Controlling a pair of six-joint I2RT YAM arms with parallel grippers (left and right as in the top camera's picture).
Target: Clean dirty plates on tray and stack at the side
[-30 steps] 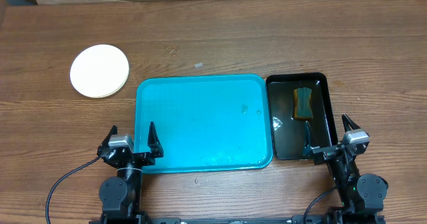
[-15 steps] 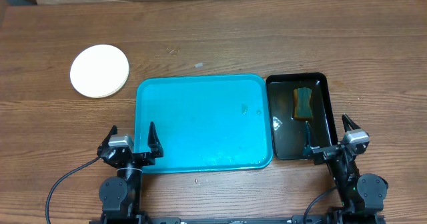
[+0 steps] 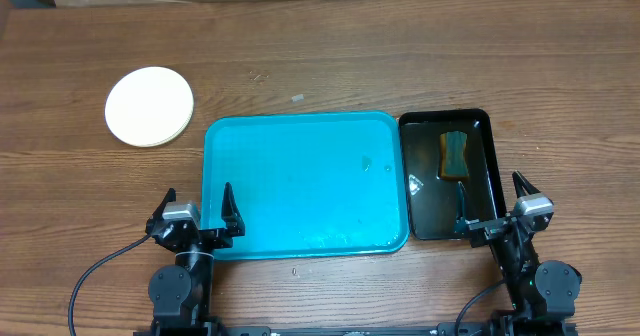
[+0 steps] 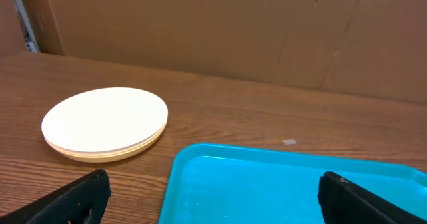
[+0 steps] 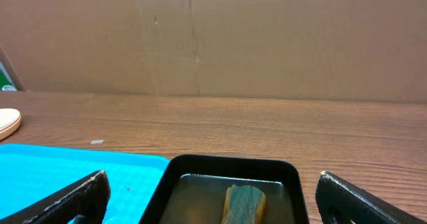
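The plates (image 3: 149, 106) lie in one white stack on the table at the far left, outside the tray; the stack also shows in the left wrist view (image 4: 105, 123), with a yellowish edge low in the stack. The turquoise tray (image 3: 305, 184) lies in the middle with nothing on it; it shows in the left wrist view (image 4: 293, 184) too. My left gripper (image 3: 197, 210) is open and empty at the tray's near left corner. My right gripper (image 3: 492, 202) is open and empty at the near end of the black tray.
A smaller black tray (image 3: 480, 126) with shallow liquid stands right of the turquoise tray and holds a yellow-green sponge (image 3: 454, 153), seen too in the right wrist view (image 5: 244, 203). A cardboard wall runs along the table's far edge.
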